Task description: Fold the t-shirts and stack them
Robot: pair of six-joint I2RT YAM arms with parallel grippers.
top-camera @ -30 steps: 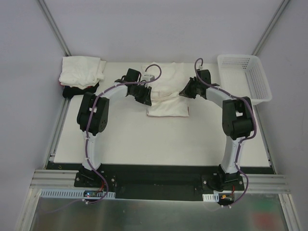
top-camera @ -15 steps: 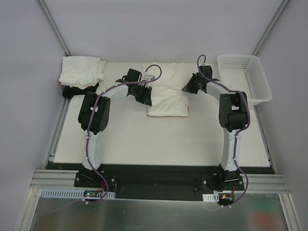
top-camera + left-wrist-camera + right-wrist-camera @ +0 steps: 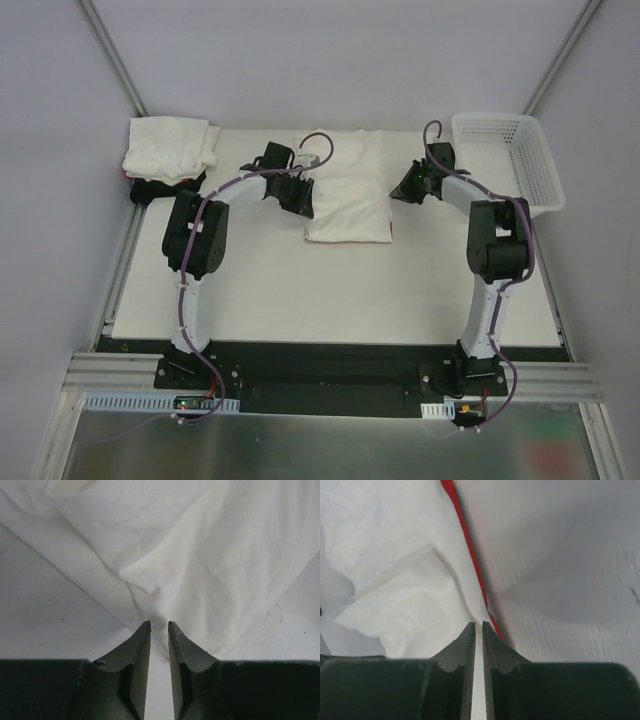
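A white t-shirt lies folded into a tall rectangle at the middle back of the table. My left gripper rests at its left edge. In the left wrist view its jaws stand narrowly open, tips against a crease of the t-shirt, with nothing clamped between them. My right gripper hovers just off the shirt's right edge. Its jaws are a thin slit apart and empty, and ahead lies white cloth with a red strip along its border. A pile of folded white t-shirts sits on a black one at the back left.
A white mesh basket stands at the back right corner, close to the right arm's elbow. Metal frame rails run along the table's left and right sides. Bare tabletop stretches between the shirt and the arm bases.
The right gripper has let go of the shirt's right side and drawn off to the right, its jaws parting slightly. The shirt now lies flatter. The left arm has not moved.
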